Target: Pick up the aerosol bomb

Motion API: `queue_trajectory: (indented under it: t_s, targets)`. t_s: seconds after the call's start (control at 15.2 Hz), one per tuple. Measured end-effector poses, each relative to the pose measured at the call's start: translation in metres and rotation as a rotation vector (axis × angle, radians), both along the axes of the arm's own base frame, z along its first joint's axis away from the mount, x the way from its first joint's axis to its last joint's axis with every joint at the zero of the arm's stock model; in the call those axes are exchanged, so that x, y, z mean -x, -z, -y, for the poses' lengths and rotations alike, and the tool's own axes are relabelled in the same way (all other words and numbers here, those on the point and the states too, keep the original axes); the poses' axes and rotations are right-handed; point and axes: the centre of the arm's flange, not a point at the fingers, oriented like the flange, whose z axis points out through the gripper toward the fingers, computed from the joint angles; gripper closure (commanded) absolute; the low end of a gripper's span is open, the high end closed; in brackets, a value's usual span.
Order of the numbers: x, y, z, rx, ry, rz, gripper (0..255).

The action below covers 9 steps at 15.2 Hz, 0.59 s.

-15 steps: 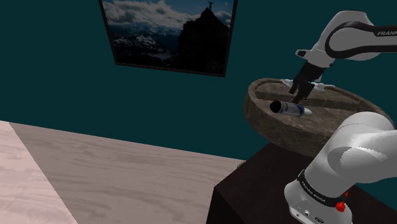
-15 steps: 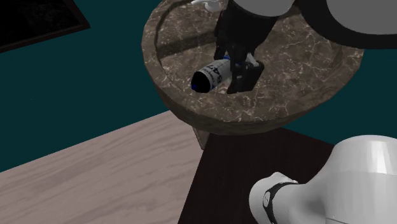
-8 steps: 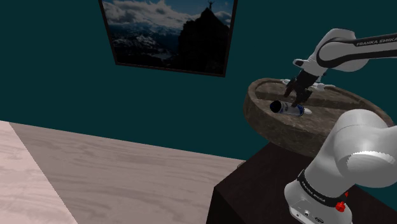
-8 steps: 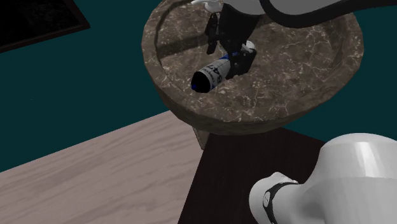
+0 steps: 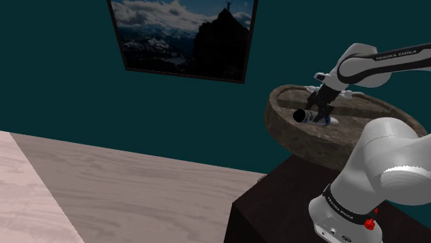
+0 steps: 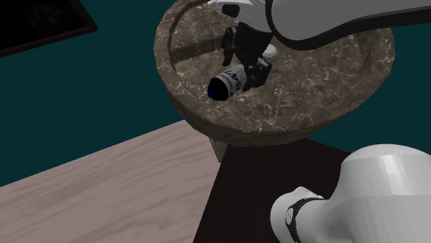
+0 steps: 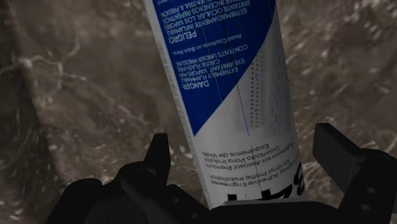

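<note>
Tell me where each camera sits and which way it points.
Shoulder view: beside the stand, facing the round table; arm at its right.
Second exterior view: above, looking down on the table; arm at top and lower right.
Wrist view: on the hand, looking along the open gripper at the spray can.
All share the spray can.

aerosol can (image 7: 235,95): both ends cropped in wrist view | one end hidden behind gripper (image 6: 243,61) in second exterior view | label print too small in shoulder view | framed picture (image 5: 185,38): top edge cropped
</note>
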Motion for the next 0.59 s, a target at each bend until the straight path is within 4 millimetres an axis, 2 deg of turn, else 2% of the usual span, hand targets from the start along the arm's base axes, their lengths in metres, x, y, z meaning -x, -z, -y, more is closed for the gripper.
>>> queue_trajectory:
  t_s: [0.07, 0.59]
  targets:
    - [0.0002, 0.0023, -0.0004, 0.000, 0.000, 0.000, 255]
    - [0.0004, 0.0045, -0.0003, 0.001, 0.000, 0.001, 255]
